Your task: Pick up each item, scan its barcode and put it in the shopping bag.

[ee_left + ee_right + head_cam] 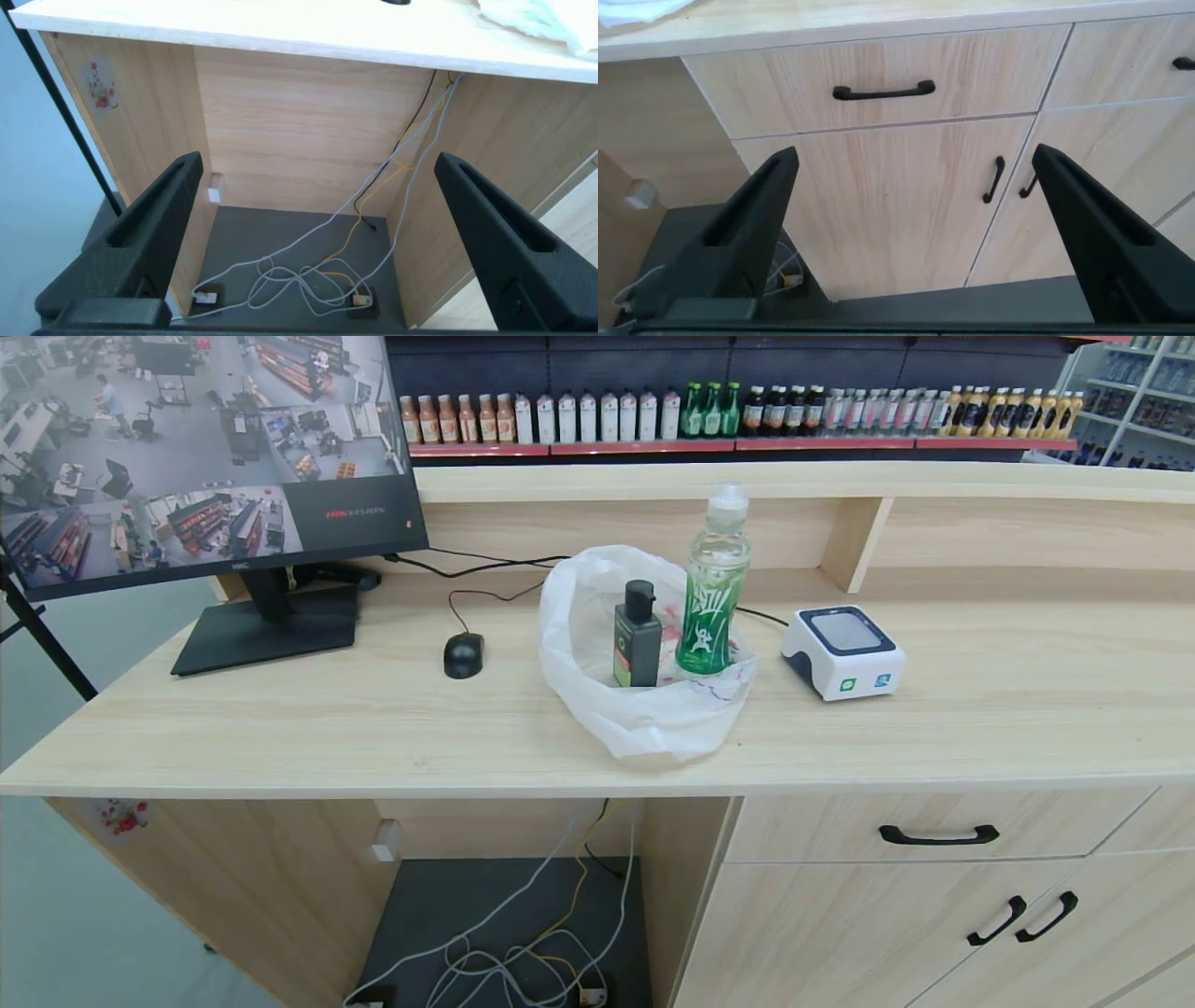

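Observation:
A white plastic shopping bag lies open on the wooden counter. Inside it stand a dark bottle with a black cap and a taller green-labelled drink bottle, both upright. To the right of the bag sits the white barcode scanner. My left gripper hangs open below the counter's front edge, facing the cable recess. My right gripper is open too, low in front of the drawer and the cabinet doors. Nothing is between either pair of fingers.
A monitor on a black stand occupies the counter's left, with a black mouse beside the bag. A raised shelf runs along the back. Loose cables hang in the recess under the counter. Cabinet handles face the right gripper.

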{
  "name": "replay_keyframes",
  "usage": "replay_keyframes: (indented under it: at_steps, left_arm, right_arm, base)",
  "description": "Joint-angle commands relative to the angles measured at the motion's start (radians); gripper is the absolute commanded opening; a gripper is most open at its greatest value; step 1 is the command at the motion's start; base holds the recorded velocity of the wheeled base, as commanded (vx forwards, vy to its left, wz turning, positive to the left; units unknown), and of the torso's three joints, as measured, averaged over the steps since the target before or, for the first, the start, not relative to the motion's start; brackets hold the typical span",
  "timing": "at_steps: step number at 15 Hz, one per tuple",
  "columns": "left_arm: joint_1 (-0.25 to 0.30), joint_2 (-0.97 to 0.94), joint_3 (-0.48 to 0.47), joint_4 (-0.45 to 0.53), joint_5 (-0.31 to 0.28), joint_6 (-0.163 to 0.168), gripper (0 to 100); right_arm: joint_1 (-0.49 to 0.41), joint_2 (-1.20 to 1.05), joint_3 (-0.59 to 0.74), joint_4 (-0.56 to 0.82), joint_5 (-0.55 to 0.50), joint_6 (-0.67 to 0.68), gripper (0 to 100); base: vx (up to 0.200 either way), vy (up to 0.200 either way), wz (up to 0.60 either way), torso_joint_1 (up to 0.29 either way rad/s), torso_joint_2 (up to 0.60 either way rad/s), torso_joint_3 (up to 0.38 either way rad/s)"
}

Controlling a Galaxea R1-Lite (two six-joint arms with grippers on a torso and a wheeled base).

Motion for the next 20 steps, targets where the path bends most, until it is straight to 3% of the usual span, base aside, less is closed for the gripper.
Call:
replay_keyframes:
  at_steps: [1,9,20]
  left_arm:
    - [0.000,0.000,0.000,0.000,0.000,0.000,100]
    - [0.000,0.000,0.000,0.000,0.000,-0.003,100]
    - [0.000,0.000,0.000,0.000,0.000,-0.004,100]
  right_arm:
    - [-0.005,-0.002,0.005,0.001,0.007,0.006,100]
    - [-0.003,-0.002,0.005,0.010,0.036,0.023,100]
    - [-0.003,-0.002,0.005,0.010,0.036,0.023,100]
  base:
    - [-0.200,0.000,0.00,0.007,0.00,0.002]
    - [-0.025,0.000,0.00,0.000,0.00,0.000]
    - [0.000,-0.200,0.00,0.003,0.00,0.000]
